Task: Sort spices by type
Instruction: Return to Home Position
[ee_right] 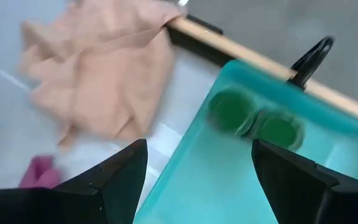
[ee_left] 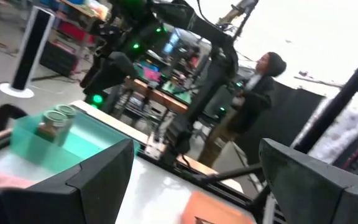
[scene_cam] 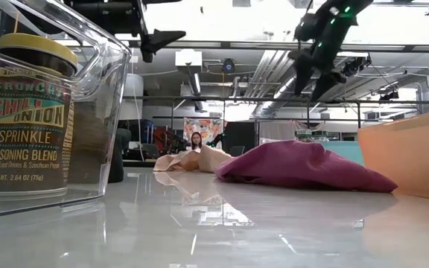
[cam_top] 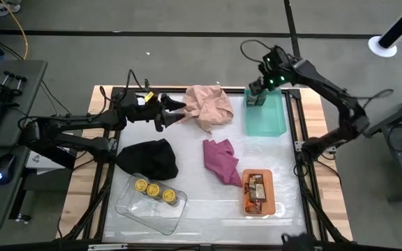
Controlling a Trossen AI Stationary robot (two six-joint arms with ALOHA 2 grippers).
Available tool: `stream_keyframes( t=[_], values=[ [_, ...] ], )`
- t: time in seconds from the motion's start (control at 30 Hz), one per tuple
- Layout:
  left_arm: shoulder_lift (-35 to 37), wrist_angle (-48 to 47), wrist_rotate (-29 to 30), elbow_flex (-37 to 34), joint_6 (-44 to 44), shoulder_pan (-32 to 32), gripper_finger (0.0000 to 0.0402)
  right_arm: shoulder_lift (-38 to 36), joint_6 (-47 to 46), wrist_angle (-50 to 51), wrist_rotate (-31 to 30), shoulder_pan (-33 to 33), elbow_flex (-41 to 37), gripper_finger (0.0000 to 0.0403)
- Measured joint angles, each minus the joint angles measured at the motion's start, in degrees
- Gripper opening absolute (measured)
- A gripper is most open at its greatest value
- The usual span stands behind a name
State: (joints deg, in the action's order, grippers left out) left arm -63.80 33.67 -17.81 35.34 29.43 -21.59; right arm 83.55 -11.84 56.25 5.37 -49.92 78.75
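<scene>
While 2 green jars (ee_right: 230,111) sit in the teal tray (cam_top: 274,122), the right gripper (cam_top: 256,95) hangs over them, open, empty; the left gripper (cam_top: 179,111) gapes empty by the pink cloth (cam_top: 211,104).

In the high view, your white table (cam_top: 208,209) carries the clear plastic tray (cam_top: 135,206) lower left, with 3 small round yellow-lidded jars (cam_top: 154,189) in a row inside. The flat orange tray (cam_top: 259,211) sits lower right and holds the brown-orange packets (cam_top: 257,188). The teal plastic tray (cam_top: 269,122) lies upper right, with 2 small dark-green jars (ee_right: 230,111) side by side in its top-left corner. The pink fabric cloth (cam_top: 211,104) lies just left of it. The magenta cloth (cam_top: 220,160) lies mid-table, and the black cloth (cam_top: 149,159) is left of that. The left gripper (cam_top: 181,111) hangs beside the pink cloth's left edge. The right gripper (cam_top: 255,94) hangs over that jar corner.
</scene>
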Motion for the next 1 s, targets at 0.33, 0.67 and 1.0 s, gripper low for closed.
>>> stream_keyframes(
  t=[0.33,0.67,1.0],
  values=[
    [-1.6,-0.8,-7.8,0.7,-5.5,-4.2,0.0329,-21.4,-20.6,-1.2,-1.6,13.9,-19.5,0.0284],
    [5.8,6.8,1.2,0.4,-7.4,6.0,0.0091,-38.9,-36.0,-9.4,-2.1,28.2,-36.3,0.0265],
    [13.2,6.2,39.4,-14.5,-12.7,31.7,0.0003,-43.3,-31.2,-12.2,-1.7,37.8,-36.7,0.0021]
  ],
)
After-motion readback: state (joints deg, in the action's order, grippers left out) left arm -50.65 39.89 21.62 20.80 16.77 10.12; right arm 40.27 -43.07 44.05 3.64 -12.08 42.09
